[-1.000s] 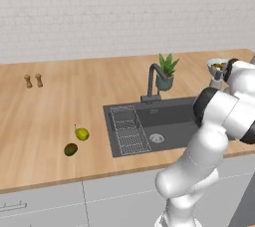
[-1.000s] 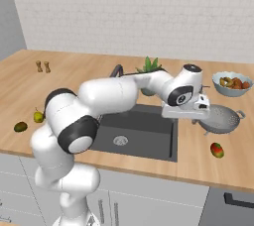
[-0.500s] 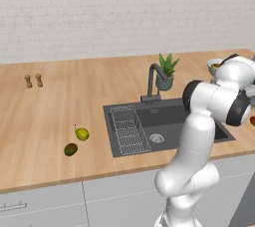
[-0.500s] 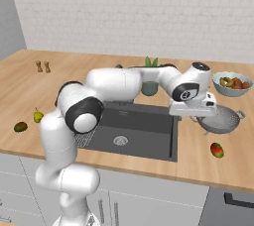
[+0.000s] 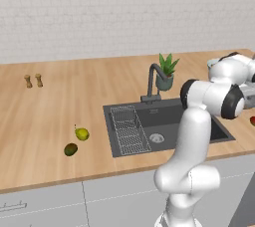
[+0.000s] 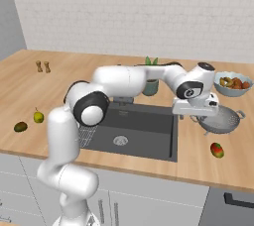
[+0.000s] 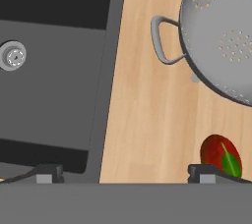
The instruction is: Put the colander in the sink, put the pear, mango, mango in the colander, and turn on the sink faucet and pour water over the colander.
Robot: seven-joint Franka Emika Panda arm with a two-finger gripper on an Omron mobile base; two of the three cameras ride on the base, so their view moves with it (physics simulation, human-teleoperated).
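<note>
The pincer is hanging over the desk with its jaws spread wide and holding nothing, poised above the strip of wood between the right rim of the sink and the colander. In the hand view the colander is sitting off to one side with one loop handle pointing toward the basin, so the jaws are not centred on it; a descent from here is risking a fingertip landing on bare wood or clipping the handle and skating the bowl toward the desk's right edge. A red-and-green mango is lying near the desk's front edge, close enough to be knocked off. A bowl of mixed fruit is standing just behind the colander. The pear and a darker mango are waiting close together, on the desk left of the sink, while the sink faucet is standing behind the basin, no water running.
</note>
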